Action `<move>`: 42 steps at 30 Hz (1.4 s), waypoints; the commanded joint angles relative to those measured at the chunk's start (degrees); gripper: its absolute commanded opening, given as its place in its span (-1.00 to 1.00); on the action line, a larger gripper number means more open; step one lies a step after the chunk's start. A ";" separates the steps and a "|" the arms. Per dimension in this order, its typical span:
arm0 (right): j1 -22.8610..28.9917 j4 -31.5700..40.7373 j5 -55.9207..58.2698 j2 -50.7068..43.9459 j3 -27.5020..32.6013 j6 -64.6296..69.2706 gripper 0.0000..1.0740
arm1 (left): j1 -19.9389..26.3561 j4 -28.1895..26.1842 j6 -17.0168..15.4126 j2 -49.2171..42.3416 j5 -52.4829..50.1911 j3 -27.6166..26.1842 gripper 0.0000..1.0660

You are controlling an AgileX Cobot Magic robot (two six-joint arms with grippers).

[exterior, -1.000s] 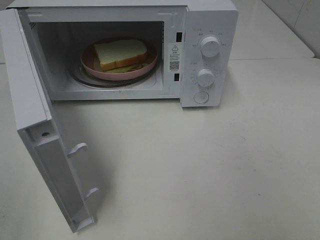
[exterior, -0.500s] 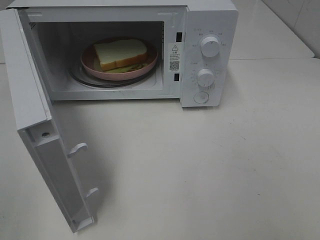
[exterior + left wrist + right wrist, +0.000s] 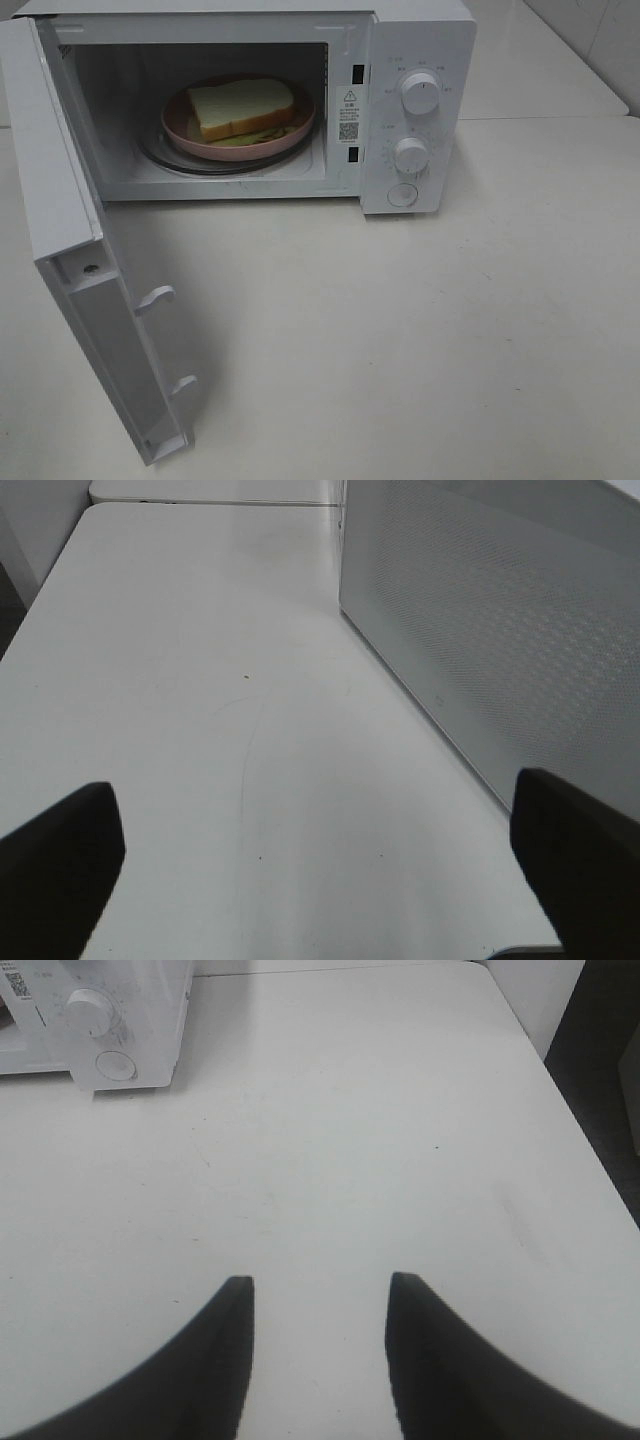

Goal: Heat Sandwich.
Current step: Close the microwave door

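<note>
Sandwich (image 3: 240, 108) sits on plate (image 3: 175, 126) inside microwave (image 3: 420, 50), 12 o'clock on bench (image 3: 400, 330). Door (image 3: 110, 340) hangs open toward 8 o'clock. Left jaws wide apart, right jaws half apart, both empty. Best approach, I judge: push door's outer face near its free edge, swinging steadily until latched.

White microwave oven (image 3: 440, 40) standing on pale table (image 3: 420, 330), door (image 3: 60, 190) swung wide open at left. Inside cavity (image 3: 120, 100): round pink plate (image 3: 180, 130) seated on glass turntable (image 3: 155, 152). On control panel (image 3: 445, 130): upper knob (image 3: 421, 92), lower knob (image 3: 411, 156), round button (image 3: 402, 195) beneath. Warning label (image 3: 348, 115) with QR code beside cavity opening.
</note>
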 commanded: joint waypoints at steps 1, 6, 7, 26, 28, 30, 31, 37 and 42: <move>-0.23 0.00 -0.17 -1.49 0.11 0.17 -0.19 | 0.06 0.00 -0.34 -1.03 -0.52 0.11 0.83; -0.23 0.00 -0.17 -1.49 0.11 0.17 -0.19 | 0.06 0.00 -0.34 -1.03 -0.52 0.11 0.83; -0.23 0.00 -0.17 -1.49 0.11 0.17 -0.19 | 0.06 0.00 -0.34 -1.03 -0.52 0.11 0.83; -0.23 0.00 -0.17 -1.49 0.11 0.17 -0.19 | 0.06 0.00 -0.34 -1.03 -0.52 0.11 0.83; -0.23 0.00 -0.17 -1.49 0.11 0.17 -0.19 | 0.06 0.00 -0.34 -1.03 -0.52 0.11 0.83; -0.23 0.00 -0.17 -1.49 0.11 0.17 -0.19 | 0.06 0.00 -0.34 -1.03 -0.52 0.11 0.83; -0.23 0.00 -0.17 -1.49 0.11 0.17 -0.20 | 0.06 0.00 -0.34 -1.03 -0.52 0.11 0.83; -0.23 0.00 -0.17 -1.49 0.11 0.17 -0.20 | 0.06 0.00 -0.34 -1.03 -0.52 0.11 0.83; -0.23 0.00 -0.17 -1.49 0.11 0.17 -0.20 | 0.06 0.00 -0.34 -1.03 -0.52 0.11 0.83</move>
